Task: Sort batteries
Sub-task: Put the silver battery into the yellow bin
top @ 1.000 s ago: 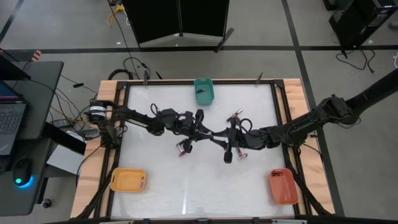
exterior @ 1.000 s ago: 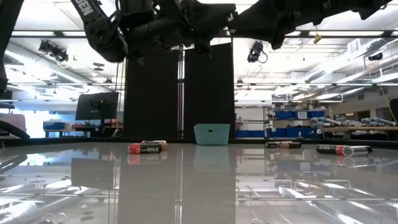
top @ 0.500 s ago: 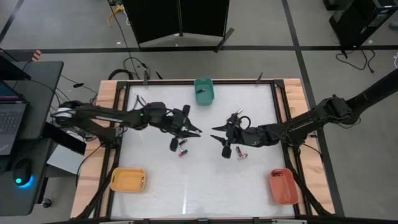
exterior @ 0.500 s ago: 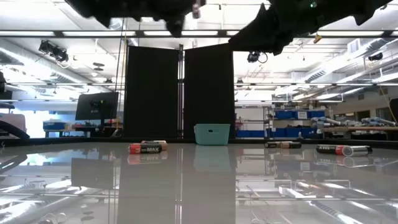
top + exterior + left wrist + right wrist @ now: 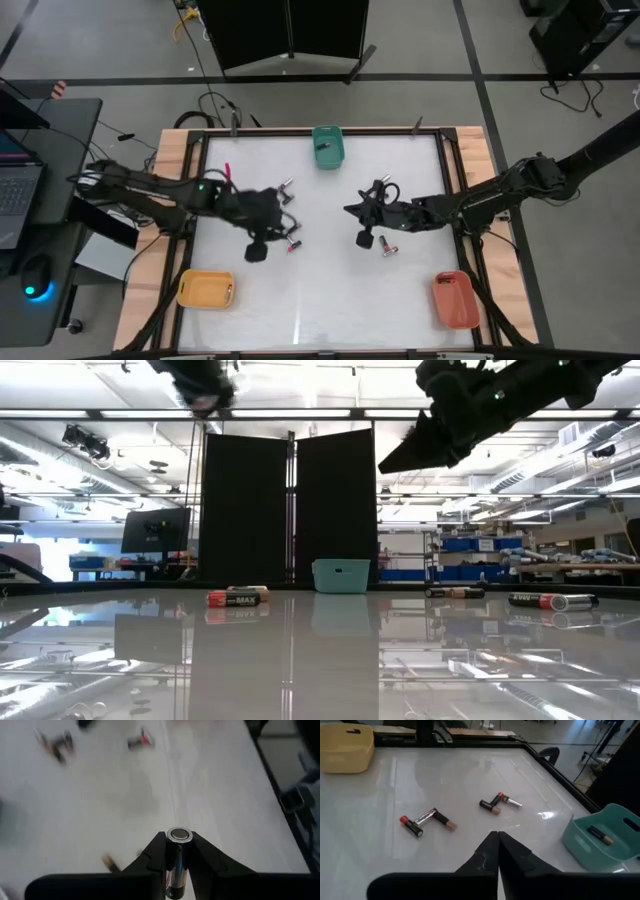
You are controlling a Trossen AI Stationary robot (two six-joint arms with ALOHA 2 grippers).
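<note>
We see a white table (image 5: 320, 300) bearing scattered batteries (image 5: 425, 821) and teal (image 5: 327, 146), yellow (image 5: 205, 290), orange (image 5: 454, 299) trays.

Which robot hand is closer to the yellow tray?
Left. The left gripper, shut on a battery, hangs just up and right of the yellow tray. The right gripper, shut and empty, is far across the table's middle.
</note>
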